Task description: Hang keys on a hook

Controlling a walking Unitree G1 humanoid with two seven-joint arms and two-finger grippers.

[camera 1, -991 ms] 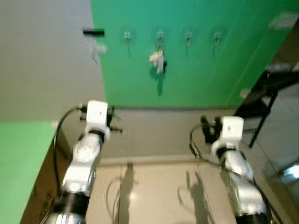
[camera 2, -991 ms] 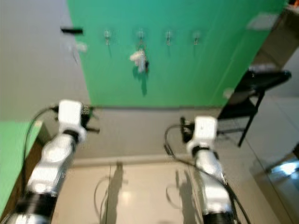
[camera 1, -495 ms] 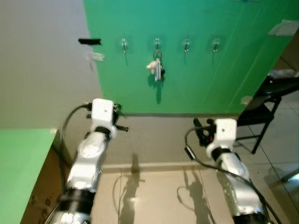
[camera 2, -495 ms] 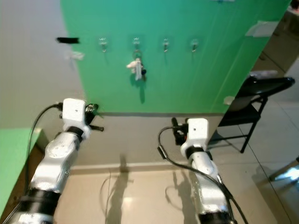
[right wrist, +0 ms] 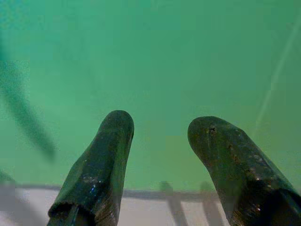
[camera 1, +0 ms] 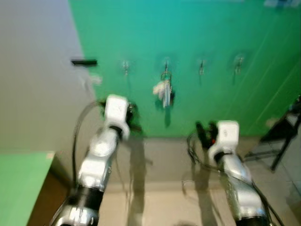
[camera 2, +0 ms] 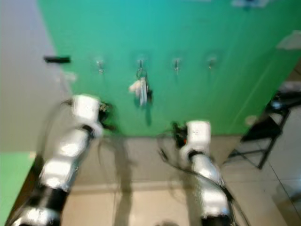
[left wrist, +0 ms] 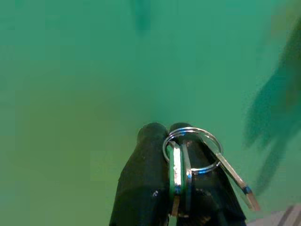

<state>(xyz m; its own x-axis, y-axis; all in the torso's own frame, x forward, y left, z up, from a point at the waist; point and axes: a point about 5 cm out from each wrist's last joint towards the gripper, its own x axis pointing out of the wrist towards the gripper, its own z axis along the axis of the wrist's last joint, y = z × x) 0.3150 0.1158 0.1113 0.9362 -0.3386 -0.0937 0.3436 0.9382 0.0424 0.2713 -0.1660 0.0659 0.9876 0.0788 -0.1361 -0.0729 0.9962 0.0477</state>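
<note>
Keys (left wrist: pixel 190 162) sit clamped in the left pincer (left wrist: pixel 171 136), ring uppermost at 12 o'clock, one blade trailing toward 4 o'clock. Light, rigid, slippery metal, probably best held by the blades so the ring stays free for a hook (camera 1: pixel 125 66). Right pincer (right wrist: pixel 160 129) gapes open, holding nothing.

Both silver arms reached forward; the left gripper (left wrist: pixel 170 141) was clamped together, the right gripper (right wrist: pixel 160 136) spread apart.
</note>
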